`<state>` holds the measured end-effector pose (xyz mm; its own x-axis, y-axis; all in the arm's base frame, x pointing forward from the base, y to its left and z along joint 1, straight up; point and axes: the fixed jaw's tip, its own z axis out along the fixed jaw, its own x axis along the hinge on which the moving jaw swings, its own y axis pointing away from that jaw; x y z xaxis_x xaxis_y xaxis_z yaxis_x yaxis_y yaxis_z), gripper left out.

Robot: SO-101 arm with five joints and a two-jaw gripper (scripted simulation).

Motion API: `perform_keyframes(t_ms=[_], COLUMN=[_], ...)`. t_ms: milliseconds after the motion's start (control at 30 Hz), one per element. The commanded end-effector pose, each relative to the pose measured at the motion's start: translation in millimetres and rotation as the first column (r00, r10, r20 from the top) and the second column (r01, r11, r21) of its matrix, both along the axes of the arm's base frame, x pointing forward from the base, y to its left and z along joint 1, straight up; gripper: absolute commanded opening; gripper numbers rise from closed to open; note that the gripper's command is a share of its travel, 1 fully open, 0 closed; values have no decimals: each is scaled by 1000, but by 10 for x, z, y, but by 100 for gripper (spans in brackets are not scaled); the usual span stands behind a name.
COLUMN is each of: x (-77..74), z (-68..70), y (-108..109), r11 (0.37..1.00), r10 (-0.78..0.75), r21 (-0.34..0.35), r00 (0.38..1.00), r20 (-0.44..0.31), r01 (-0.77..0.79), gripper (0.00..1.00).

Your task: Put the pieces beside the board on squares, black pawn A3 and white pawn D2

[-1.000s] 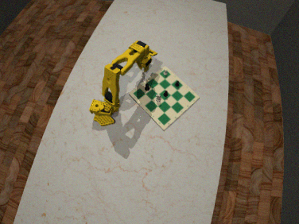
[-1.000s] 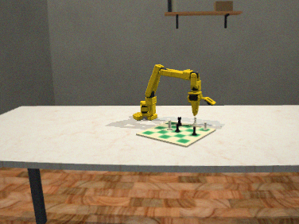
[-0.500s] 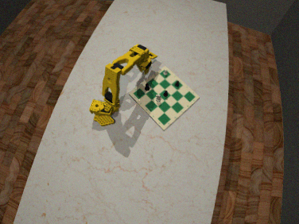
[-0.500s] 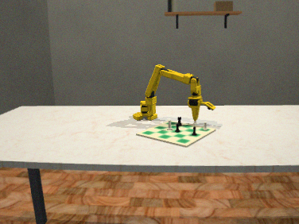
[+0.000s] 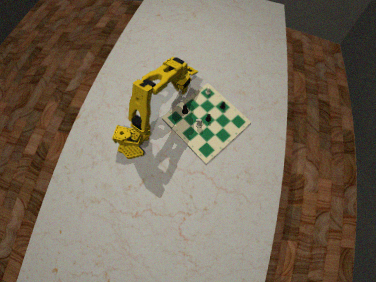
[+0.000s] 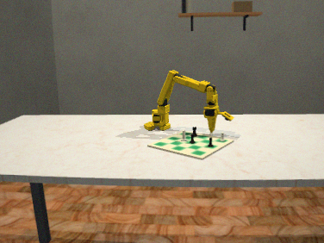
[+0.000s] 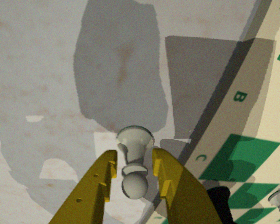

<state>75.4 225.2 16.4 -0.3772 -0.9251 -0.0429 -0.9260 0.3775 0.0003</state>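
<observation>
The white pawn (image 7: pixel 134 184) stands upright on the table beside the board (image 5: pixel 205 160) (image 6: pixel 157 146) (image 7: pixel 257 65), near its lettered edge. My gripper (image 7: pixel 135 155) (image 6: pixel 211 131) (image 5: pixel 185 88) points down with one fingertip on each side of this pawn. The fingers are narrowly parted, with a small gap on both sides of the pawn, so the gripper is open around it. A small black piece (image 5: pixel 223 105) (image 6: pixel 210 142), by its size and shape the black pawn, stands upright on a green square that looks like A3. D2 looks bare.
A tall black piece (image 5: pixel 185 110) (image 6: pixel 194 131) (image 7: pixel 220 202) stands near the lettered edge, close to my right finger. Another black piece (image 5: pixel 208 117) (image 6: pixel 192 139) and two white pieces, one near the middle (image 5: pixel 199 124) (image 6: pixel 183 134) and one by the A corner (image 5: pixel 208 91) (image 6: pixel 222 136), stand on the board.
</observation>
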Motion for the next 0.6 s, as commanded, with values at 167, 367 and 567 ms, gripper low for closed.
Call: perform_keyframes(t_ms=[167,367,567], x=[-43,-43,-37], z=[-82,-81,-41], y=[-49,-49,-33], r11=[1000,1000,1000], r10=[-2,-2,-2], r21=[-14,-14,-14], r00=[1000,1000,1000], r20=[-7,-7,-7], r01=[2,2,2], gripper=[9,9,9])
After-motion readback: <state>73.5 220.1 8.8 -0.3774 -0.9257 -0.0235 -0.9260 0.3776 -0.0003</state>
